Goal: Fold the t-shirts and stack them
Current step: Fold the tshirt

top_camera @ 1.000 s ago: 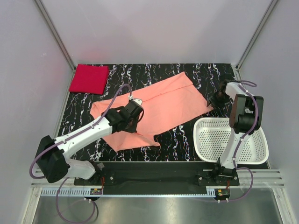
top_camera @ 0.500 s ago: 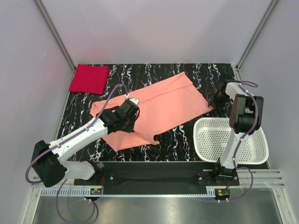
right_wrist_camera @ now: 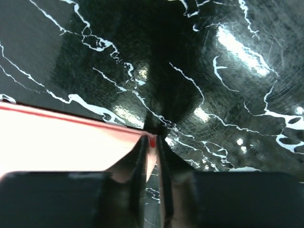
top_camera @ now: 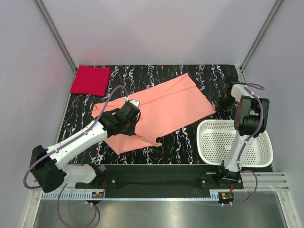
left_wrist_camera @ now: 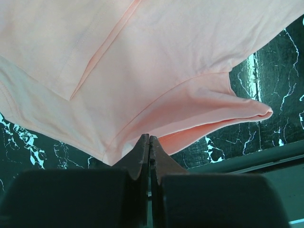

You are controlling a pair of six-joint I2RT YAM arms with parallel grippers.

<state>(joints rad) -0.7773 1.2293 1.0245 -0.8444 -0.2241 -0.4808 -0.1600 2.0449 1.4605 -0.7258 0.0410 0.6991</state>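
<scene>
- Well, the salmon t-shirt (top_camera: 164, 104) lies flat across the middle of the table (top_camera: 209, 76); in the top view its length runs from about 8 o'clock to 2 o'clock
- The red t-shirt (top_camera: 90, 80) is a neat folded rectangle in the 10 o'clock corner, well apart from the salmon one; I judge it is placed there as the base of the stack, out of the way of the folding
- The left gripper (left_wrist_camera: 149, 141) has its jaws pressed fully together. In its wrist view the cloth edge near a sleeve comes straight out from the tips, so I judge it pinches a fold of the salmon t-shirt; in the top view this is the 8 o'clock part of the shirt
- The right gripper (right_wrist_camera: 152, 140) is closed almost to nothing, with a thin pink edge caught between the tips; this is the shirt's corner at 3 o'clock, near the white basket (top_camera: 209, 124)
- I think the two holds are far apart on purpose: a cloth held at two distant points can be pulled smooth and turned over in one clean fold
- From the left gripper the bulk of the shirt lies toward 1 o'clock; from the right gripper all of it lies toward 9 o'clock, with bare marble on the other side
- The salmon t-shirt is only partly folded, so I judge the task about half done
</scene>
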